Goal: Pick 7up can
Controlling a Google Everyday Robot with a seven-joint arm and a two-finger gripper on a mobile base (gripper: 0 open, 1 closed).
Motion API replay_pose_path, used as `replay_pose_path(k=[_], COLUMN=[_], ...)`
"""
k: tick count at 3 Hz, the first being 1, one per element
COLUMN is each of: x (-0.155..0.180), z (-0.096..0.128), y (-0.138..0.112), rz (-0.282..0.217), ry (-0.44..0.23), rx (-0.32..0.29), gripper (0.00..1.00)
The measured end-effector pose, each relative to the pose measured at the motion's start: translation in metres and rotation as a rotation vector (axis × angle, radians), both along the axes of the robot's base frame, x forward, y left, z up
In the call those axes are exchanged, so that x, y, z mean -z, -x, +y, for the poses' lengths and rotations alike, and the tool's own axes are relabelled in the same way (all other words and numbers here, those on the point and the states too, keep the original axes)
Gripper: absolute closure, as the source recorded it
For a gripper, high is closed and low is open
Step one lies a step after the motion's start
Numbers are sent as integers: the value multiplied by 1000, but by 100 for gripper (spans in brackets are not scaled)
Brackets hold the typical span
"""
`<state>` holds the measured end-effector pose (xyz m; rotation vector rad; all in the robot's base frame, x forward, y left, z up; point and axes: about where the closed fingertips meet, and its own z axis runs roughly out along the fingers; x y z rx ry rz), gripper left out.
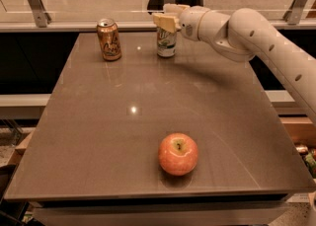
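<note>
The 7up can (166, 44), white with a green logo and green lower band, stands upright at the far edge of the table (98, 136), right of centre. My gripper (169, 16) reaches in from the right at the level of the can's top. It is closing, with one pale fingertip (165, 22) in front of the can's upper part and the other behind it. The can's silver top is hidden by the near finger. The can rests on the table.
A copper-orange can (109, 39) stands upright at the far left, about a can's height from the 7up can. A red apple (178, 154) lies near the table's front edge. A glass railing with metal posts (34, 3) runs behind the table.
</note>
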<state>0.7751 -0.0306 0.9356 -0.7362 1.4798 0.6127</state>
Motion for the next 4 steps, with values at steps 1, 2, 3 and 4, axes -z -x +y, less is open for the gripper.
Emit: replay_pose_path(k=[1, 2, 3, 4], x=[0, 0, -7, -27], z=[4, 6, 8, 9], y=[0, 0, 3, 10], rz=[0, 1, 7, 24], ry=[-1, -1, 3, 6], rx=[-5, -9, -11, -14], gripper=[87, 100, 100, 100])
